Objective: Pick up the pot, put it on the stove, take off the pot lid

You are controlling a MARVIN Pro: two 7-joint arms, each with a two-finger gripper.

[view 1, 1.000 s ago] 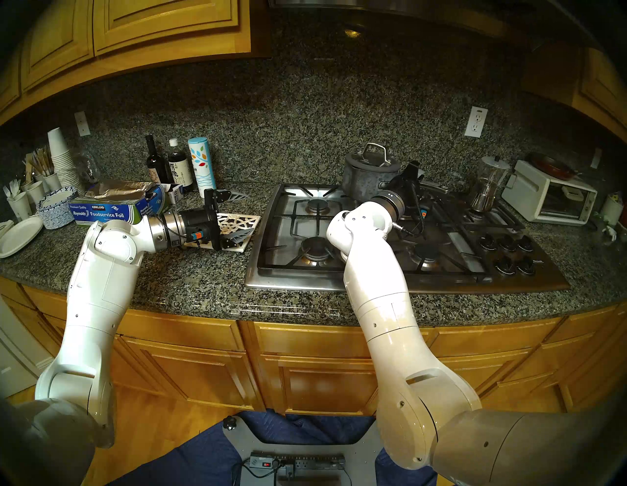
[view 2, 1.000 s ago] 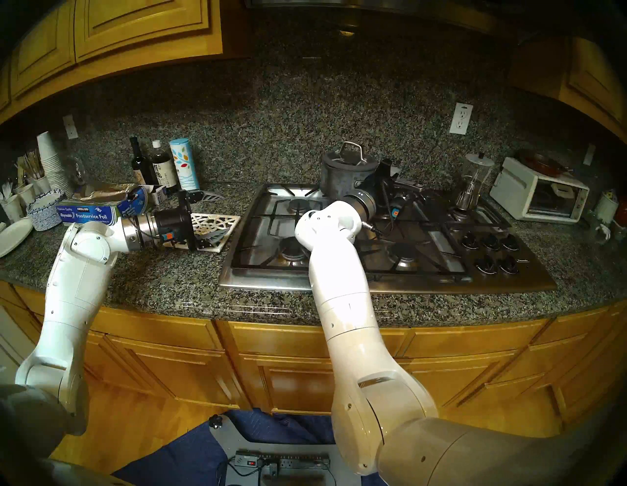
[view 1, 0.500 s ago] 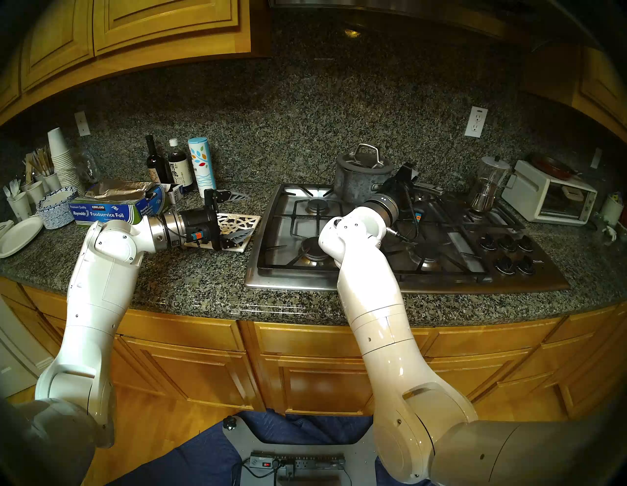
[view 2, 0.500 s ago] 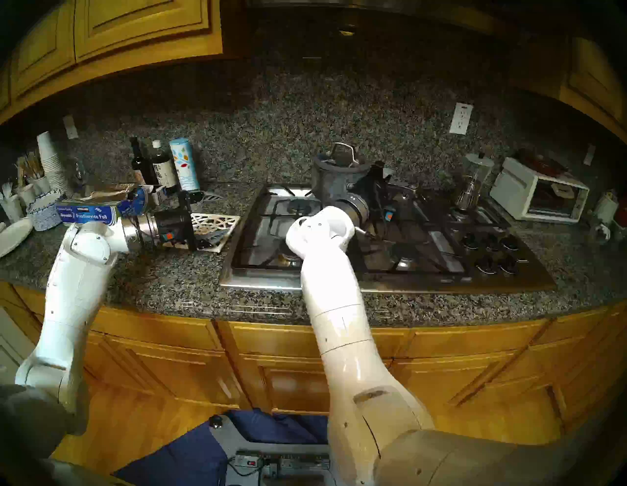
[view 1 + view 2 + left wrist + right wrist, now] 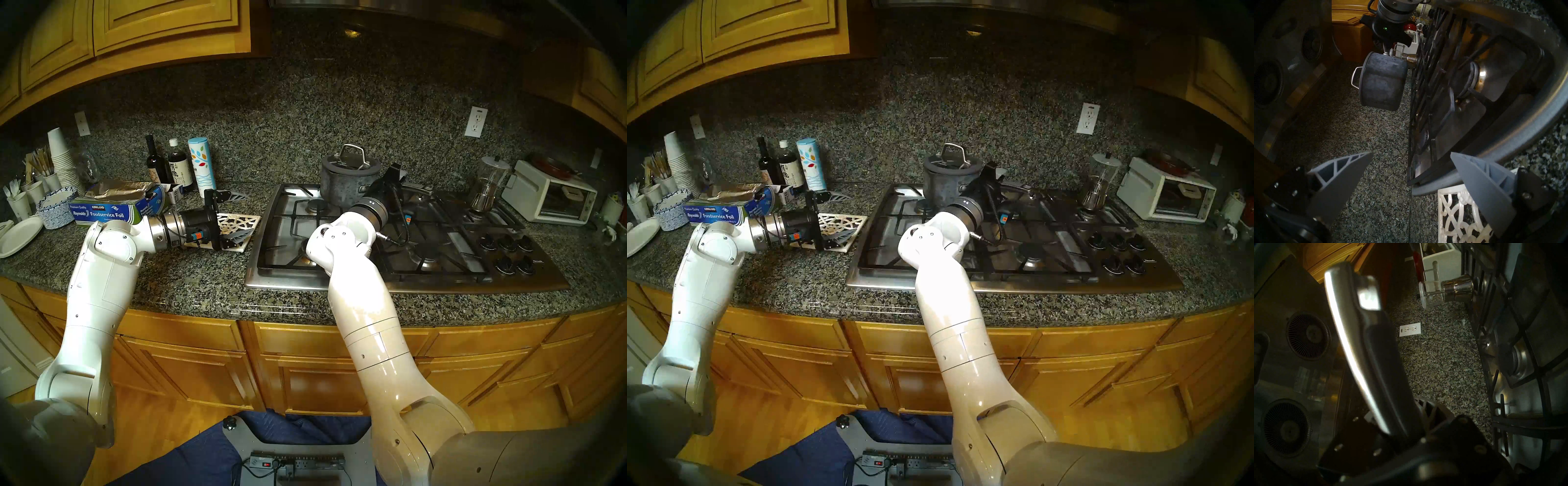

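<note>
the right gripper (image 5: 395, 183) has its jaws clenched on the long metal handle (image 5: 1356, 353) of the pot (image 5: 346, 185), close to where the handle meets the pot wall. the pot hangs in the air above the back left part of the stove (image 5: 407, 278), its base clear of the black grates in the left wrist view, over the rear left burner (image 5: 317, 205). the pot lid (image 5: 351, 163) sits on the pot with its silver loop standing up. out to the right, a glass coffee pot (image 5: 488, 185) stands on the far right grate and a white toaster oven (image 5: 549, 198) sits on the counter (image 5: 203, 288) beyond it. the left gripper (image 5: 1412, 169) has its jaws spread wide with nothing between them, hovering level over the white lattice trivet (image 5: 237, 222) that lies on the counter just left of the stove. behind it are a foil box (image 5: 101, 213), bottles (image 5: 166, 166) and stacked paper cups (image 5: 62, 159) along the granite wall.
</note>
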